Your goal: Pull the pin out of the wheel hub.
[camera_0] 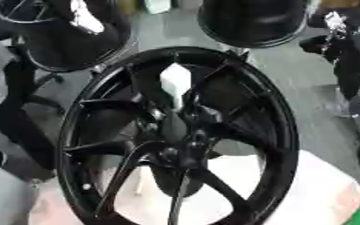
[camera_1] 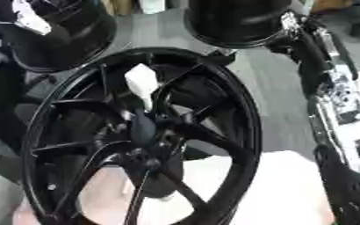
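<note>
One black spoked alloy wheel hub [camera_0: 179, 136] lying face up; one white pin [camera_0: 174, 85] near centre. Right arm [camera_1: 333, 101] at right edge; finger state cannot be told.

No writing, label, brand, number or sign can be read anywhere in either view. The black wheel [camera_0: 179, 136] shows no legible marking on its rim or spokes, and the white piece [camera_1: 142, 84] near its middle is plain, with no print that can be made out.
</note>
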`<state>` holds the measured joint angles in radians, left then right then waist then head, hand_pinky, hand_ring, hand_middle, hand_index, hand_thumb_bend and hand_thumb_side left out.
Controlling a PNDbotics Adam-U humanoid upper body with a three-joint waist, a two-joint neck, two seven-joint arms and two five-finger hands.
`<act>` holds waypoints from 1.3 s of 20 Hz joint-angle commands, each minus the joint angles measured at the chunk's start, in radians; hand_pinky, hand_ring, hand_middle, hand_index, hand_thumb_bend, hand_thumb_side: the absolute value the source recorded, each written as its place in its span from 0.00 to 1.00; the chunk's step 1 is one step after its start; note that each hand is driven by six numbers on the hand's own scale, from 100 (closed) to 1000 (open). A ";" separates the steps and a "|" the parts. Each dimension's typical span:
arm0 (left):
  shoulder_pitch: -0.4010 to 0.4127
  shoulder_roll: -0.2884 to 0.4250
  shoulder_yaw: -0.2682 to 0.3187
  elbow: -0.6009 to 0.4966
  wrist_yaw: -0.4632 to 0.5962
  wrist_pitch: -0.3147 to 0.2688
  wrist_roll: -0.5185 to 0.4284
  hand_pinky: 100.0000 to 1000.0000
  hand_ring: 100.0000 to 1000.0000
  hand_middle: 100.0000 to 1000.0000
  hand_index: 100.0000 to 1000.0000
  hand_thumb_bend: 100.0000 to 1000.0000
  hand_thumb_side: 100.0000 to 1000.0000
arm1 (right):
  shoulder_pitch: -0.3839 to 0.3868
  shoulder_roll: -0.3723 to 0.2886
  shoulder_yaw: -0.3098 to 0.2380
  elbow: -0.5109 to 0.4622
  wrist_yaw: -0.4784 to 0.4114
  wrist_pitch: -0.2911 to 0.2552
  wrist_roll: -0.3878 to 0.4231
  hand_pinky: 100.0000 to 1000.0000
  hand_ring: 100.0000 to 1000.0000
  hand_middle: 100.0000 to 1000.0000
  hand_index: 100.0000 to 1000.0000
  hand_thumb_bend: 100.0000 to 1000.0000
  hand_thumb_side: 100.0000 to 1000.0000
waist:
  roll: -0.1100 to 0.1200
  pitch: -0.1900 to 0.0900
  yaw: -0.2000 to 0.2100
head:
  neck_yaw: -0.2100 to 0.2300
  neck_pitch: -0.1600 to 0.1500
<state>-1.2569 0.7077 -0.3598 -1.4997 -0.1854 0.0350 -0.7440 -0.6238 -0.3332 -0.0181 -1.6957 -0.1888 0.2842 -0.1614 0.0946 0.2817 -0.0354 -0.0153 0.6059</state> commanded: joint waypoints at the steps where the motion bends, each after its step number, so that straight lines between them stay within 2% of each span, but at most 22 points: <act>1: -0.012 0.039 0.020 -0.018 0.009 0.009 0.009 0.83 0.78 0.73 0.75 0.64 0.00 | -0.011 -0.025 -0.007 -0.015 0.000 0.000 -0.004 0.71 0.55 0.71 0.69 0.00 0.56 | -0.004 -0.026 0.003 | 0.001 -0.009; 14: -0.008 0.033 0.016 -0.006 0.033 0.010 0.049 0.83 0.77 0.72 0.75 0.62 0.00 | -0.012 -0.027 -0.009 -0.018 -0.001 -0.001 -0.006 0.71 0.55 0.71 0.69 0.00 0.56 | -0.007 -0.024 0.003 | 0.003 0.001; 17: -0.026 0.008 -0.011 0.006 0.015 0.015 -0.006 0.85 0.80 0.75 0.81 0.66 0.00 | -0.011 -0.027 -0.008 -0.016 -0.001 -0.001 -0.006 0.71 0.54 0.71 0.69 0.00 0.55 | -0.009 -0.025 0.003 | 0.002 0.001; 21: -0.064 -0.037 -0.057 0.037 -0.031 0.016 -0.131 0.87 0.82 0.77 0.82 0.72 0.01 | -0.010 -0.025 -0.007 -0.016 -0.002 -0.001 -0.007 0.71 0.54 0.71 0.69 0.00 0.56 | -0.010 -0.026 0.002 | 0.003 -0.001; 26: -0.099 -0.101 -0.116 0.097 -0.078 -0.009 -0.162 0.85 0.81 0.75 0.79 0.74 0.00 | -0.012 -0.021 -0.006 -0.016 -0.003 -0.001 -0.008 0.71 0.54 0.71 0.69 0.00 0.55 | -0.010 -0.026 -0.003 | 0.002 0.010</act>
<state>-1.3279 0.6057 -0.4735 -1.4112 -0.2507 0.0318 -0.8977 -0.6235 -0.3382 -0.0184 -1.6959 -0.1895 0.2833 -0.1657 0.0897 0.2817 -0.0378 -0.0141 0.6139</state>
